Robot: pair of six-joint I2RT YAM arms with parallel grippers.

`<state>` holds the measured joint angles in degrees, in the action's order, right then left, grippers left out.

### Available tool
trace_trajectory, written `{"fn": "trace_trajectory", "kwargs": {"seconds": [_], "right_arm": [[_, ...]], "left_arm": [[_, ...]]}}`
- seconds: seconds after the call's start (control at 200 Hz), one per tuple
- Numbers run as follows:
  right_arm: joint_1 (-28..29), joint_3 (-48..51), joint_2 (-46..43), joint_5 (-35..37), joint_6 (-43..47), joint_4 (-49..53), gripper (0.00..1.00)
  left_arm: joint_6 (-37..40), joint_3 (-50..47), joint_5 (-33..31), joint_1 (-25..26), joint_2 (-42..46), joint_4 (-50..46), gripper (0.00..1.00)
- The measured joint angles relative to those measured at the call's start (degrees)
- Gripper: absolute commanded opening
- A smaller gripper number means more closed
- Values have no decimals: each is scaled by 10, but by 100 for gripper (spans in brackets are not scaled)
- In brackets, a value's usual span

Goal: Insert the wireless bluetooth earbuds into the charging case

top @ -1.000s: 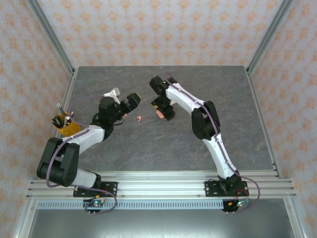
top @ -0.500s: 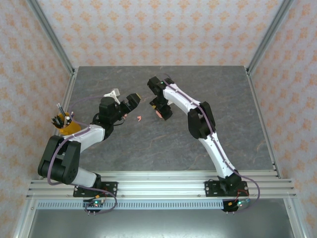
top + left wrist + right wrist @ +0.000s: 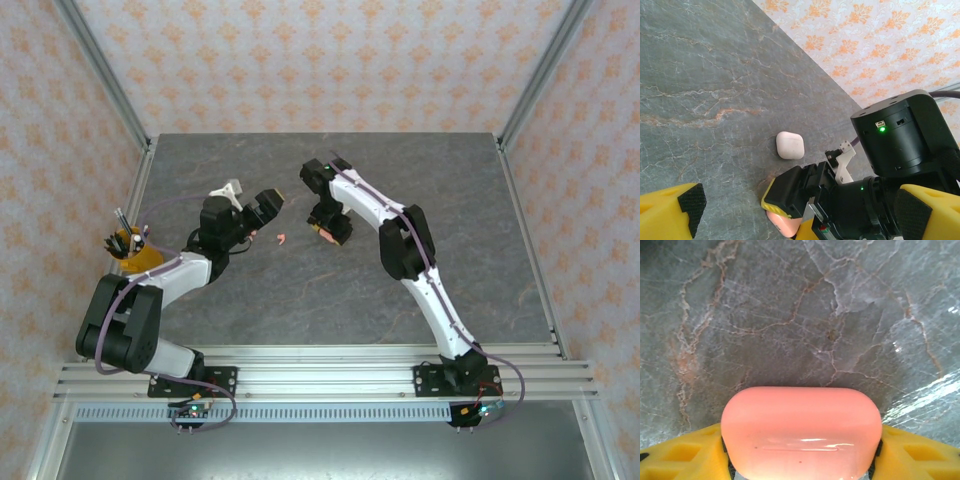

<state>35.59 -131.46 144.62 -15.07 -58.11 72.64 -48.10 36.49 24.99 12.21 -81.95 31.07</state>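
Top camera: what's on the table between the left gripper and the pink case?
One small pink earbud lies on the table between the left gripper and the pink case, touching neither. This shows in the top view.

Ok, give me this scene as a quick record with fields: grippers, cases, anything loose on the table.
left gripper: open, empty
right gripper: closed on the pink charging case, a finger at each end
pink charging case lid: shut
white charging case: lid shut, lying on the table, untouched
pink earbud: loose on the table between the two grippers
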Motion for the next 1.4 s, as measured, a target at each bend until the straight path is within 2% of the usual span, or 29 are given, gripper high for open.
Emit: {"fn": "trace_trajectory", "kwargs": {"seconds": [0.11, 0.275, 0.435, 0.636, 0.946, 1.396], "right_arm": [[3, 54, -31, 7, 58, 0, 61], [13, 191, -108, 20, 132, -24, 62], [19, 278, -156, 34, 182, -50, 67], [19, 290, -161, 44, 216, -67, 76], [19, 298, -163, 46, 222, -80, 73], [9, 384, -214, 26, 211, -165, 71]], "left_arm": [[0, -3, 0, 0, 5, 0, 99], [0, -3, -2, 0, 17, -1, 99], [0, -3, -2, 0, 29, -3, 99], [0, -6, -2, 0, 40, -15, 99], [2, -7, -2, 0, 59, -36, 99], [13, -7, -2, 0, 60, -65, 99]]}}
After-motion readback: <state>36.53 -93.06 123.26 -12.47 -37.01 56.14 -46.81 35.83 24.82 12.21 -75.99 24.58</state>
